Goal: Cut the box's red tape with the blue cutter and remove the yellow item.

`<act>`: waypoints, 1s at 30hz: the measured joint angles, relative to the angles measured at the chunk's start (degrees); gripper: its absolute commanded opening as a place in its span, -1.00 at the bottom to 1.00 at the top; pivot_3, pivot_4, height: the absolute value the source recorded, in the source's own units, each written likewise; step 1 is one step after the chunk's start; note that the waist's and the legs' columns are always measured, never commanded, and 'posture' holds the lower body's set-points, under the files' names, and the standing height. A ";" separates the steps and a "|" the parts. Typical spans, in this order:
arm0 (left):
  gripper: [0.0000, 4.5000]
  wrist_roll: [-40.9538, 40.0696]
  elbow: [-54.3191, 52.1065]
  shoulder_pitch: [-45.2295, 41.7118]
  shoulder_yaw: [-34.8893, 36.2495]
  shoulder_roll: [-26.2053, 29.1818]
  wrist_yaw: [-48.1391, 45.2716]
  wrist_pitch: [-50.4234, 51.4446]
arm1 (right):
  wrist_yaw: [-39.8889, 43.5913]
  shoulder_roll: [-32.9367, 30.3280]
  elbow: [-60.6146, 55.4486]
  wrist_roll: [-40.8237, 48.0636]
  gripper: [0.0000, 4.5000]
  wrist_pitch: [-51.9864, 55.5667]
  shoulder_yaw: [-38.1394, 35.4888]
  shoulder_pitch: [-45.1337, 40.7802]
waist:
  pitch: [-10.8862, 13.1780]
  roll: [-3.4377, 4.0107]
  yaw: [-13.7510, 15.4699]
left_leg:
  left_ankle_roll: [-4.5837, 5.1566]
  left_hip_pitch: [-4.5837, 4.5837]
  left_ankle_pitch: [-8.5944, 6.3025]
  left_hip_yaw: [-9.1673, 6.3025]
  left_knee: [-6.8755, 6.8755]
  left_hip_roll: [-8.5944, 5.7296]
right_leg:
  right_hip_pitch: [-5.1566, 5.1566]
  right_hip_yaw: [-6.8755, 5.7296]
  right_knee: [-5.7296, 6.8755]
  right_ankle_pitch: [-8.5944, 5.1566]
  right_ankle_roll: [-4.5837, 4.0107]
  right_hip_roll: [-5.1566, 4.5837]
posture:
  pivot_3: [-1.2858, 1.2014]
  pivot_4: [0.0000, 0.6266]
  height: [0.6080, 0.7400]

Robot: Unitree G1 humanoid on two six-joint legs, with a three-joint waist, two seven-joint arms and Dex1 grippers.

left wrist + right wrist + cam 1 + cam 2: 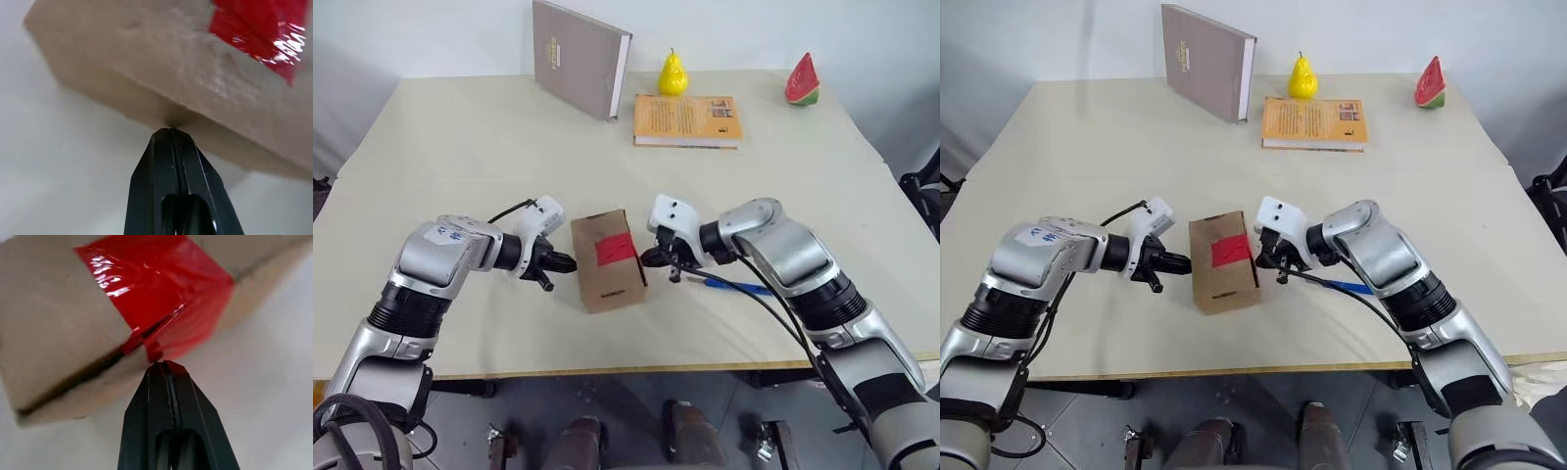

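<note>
The small brown box (607, 264) sits in the middle of the table with the red tape (615, 251) on its top, running over the right edge. My left gripper (570, 262) is shut and empty, its tips against the box's left edge (146, 58). My right gripper (646, 258) is also shut and empty; in the right wrist view its tips touch the box just under the red tape (156, 284). The blue cutter (744, 287) lies flat on the table under my right forearm, held by neither gripper. The yellow item is at the back.
A grey-brown book (579, 57) stands at the back, with a yellow pear (673, 74) and a flat orange book (687, 119) beside it. A watermelon slice (802, 80) is at the back right. The table's front edge (607, 370) runs just below the box.
</note>
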 measured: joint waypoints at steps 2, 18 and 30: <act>-1.00 0.44 0.88 -0.37 -0.02 0.21 -0.04 -0.55 | -0.02 0.29 -2.23 0.64 -0.99 1.52 0.03 1.08 | 0.00 0.00 -0.03 | 0.00 0.00 0.00 -0.01 0.00 0.00 | 0.00 -0.01 0.00 0.00 0.00 0.00 | 0.03 -0.52 1.00; -1.00 1.27 11.42 -12.13 3.22 -1.37 -3.80 -6.52 | -14.19 -1.75 -4.29 -3.09 -0.30 7.27 -8.46 2.35 | 0.00 -0.01 -0.13 | 0.00 -0.06 0.00 -0.05 0.02 0.00 | -0.02 -0.11 0.02 0.00 0.00 0.00 | 0.03 -0.52 1.00; -1.00 4.27 17.60 -14.31 -3.99 -9.56 -9.16 -14.25 | -26.45 12.17 -14.23 4.19 0.99 25.34 -15.89 5.07 | -0.03 0.02 -0.31 | -0.03 0.09 0.00 -0.11 0.02 -0.09 | -0.07 -0.01 0.25 0.00 -0.01 -0.01 | 0.03 -0.52 1.00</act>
